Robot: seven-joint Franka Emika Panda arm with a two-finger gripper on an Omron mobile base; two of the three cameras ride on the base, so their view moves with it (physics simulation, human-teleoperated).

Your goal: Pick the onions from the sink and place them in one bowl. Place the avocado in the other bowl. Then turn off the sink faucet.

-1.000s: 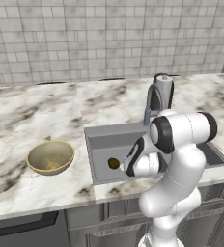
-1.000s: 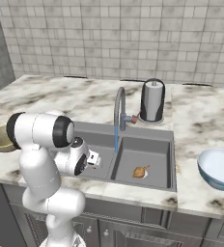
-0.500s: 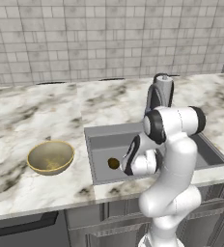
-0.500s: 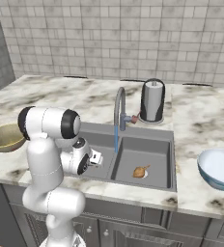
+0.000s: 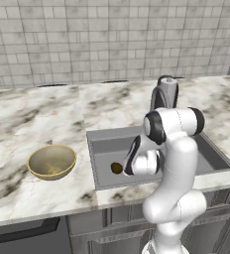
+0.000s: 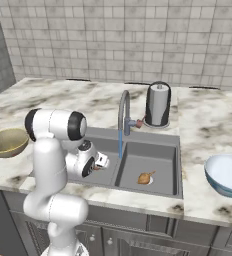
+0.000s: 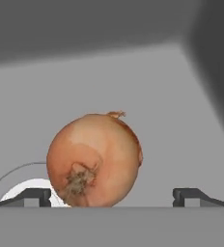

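In the hand view an orange-brown onion (image 7: 94,159) lies on the grey floor of the sink (image 7: 147,96), between my two spread fingertips, and neither tip touches it. My gripper (image 7: 113,198) is open. The left base view shows the gripper (image 5: 123,166) low in the left basin by that onion (image 5: 116,168). A second onion (image 6: 145,178) lies in the right basin of the sink (image 6: 153,157). The faucet (image 6: 123,106) runs a blue stream. A yellow-gold bowl (image 5: 51,161) stands left of the sink, a pale blue bowl (image 6: 227,172) to its right. The avocado is hidden.
A dark paper-towel holder (image 6: 158,105) stands on the marble counter (image 6: 73,97) behind the sink. A white drain (image 7: 29,187) shows beside the onion. The tiled wall closes the back, and my own arm (image 5: 174,149) stands over the sink's front edge.
The arm's upper joint has swung toward the sink's middle and the hand has moved farther back over the left basin beside the onion. The jaws have stayed open.
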